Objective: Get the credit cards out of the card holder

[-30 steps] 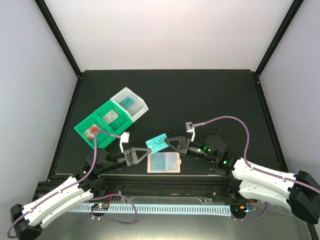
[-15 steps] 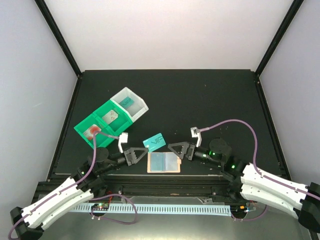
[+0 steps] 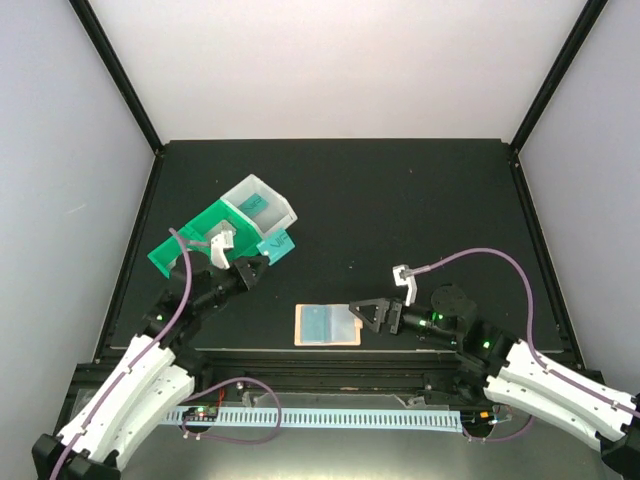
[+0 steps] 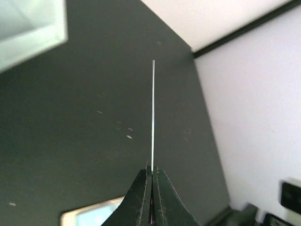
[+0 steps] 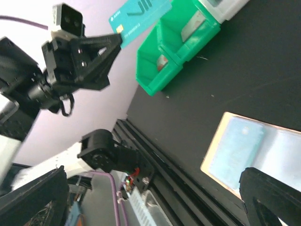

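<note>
Near the table's near edge, about midway along it, the card holder [image 3: 327, 324] lies open and flat, with its peach-tan rim around two pale blue panels. The right gripper [image 3: 356, 314] hangs over the holder's right edge with its jaws spread wide and nothing between them. In the right wrist view its dark fingers [image 5: 268, 193] stand far apart at either side of the frame, with the holder [image 5: 254, 155] lying between them. Whether a fingertip touches the rim cannot be told.

Toward the table's left side, the left gripper [image 3: 260, 262] is pinched tight on a teal credit card [image 3: 277, 247]. It holds the card off the table, just beside the near right corner of the white bin [image 3: 258, 208]. In the left wrist view the card [image 4: 153, 117] shows edge-on as a thin upright line rising from the closed fingertips [image 4: 146, 193]. The right wrist view shows its printed teal face [image 5: 141, 14] sticking out past the left gripper.

The green bins [image 3: 190, 250] stand joined to the white bin in a slanted row. A pale card [image 5: 194, 28] lies in one green compartment, and a teal one [image 3: 258, 203] lies in the white bin.
</note>
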You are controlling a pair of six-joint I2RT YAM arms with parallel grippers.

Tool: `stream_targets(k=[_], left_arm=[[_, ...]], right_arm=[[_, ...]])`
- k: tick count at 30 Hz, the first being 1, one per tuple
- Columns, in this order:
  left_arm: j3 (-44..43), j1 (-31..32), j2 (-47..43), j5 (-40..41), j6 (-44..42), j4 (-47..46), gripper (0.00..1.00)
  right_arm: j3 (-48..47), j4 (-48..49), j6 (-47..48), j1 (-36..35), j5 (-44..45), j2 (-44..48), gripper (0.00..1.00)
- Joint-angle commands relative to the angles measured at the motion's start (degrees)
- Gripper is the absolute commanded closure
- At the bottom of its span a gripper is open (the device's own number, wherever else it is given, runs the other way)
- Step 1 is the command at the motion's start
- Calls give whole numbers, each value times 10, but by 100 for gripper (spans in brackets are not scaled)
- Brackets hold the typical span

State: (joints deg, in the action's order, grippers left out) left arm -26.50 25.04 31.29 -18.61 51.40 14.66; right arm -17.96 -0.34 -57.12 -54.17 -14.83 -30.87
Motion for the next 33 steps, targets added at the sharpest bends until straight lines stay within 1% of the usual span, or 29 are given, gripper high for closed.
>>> stream_targets(k=[1,4,7,11,13,15,18,20,25,30,33], left_arm=[[-44,-69,60,-13,-76,36,98],[-63,-114,124,-27,-94,26,98],[-95,-145,185,-37,-101,20,98],[-163,-172,271,-33,-113,28,99],[-207,-185,315,-33,-122,52,99],[-238,-193,351,-32,-121,56,98],[-258,-200,393,-45,-108,35,99],[-275,-202,416,-40,-106,29,98],[-335,-205,513,-22,-109,47,98],[-367,-207,567,-17,-102,42,99],[-389,-210,596,9,-104,58,98]], right_arm=[[-28,-105,50,0,22,25,0],[-21,-117,58,1,11,38,0],[-12,-117,67,0,3,45,0],[-11,-144,80,1,21,38,0],[-8,-151,84,1,25,33,0],[-9,-156,91,1,23,25,0],[-24,-183,109,1,20,19,0],[-28,-202,111,1,27,21,0],[-15,-190,99,2,33,32,0],[-23,-186,97,1,37,11,0],[-25,-182,93,1,35,-3,0]])
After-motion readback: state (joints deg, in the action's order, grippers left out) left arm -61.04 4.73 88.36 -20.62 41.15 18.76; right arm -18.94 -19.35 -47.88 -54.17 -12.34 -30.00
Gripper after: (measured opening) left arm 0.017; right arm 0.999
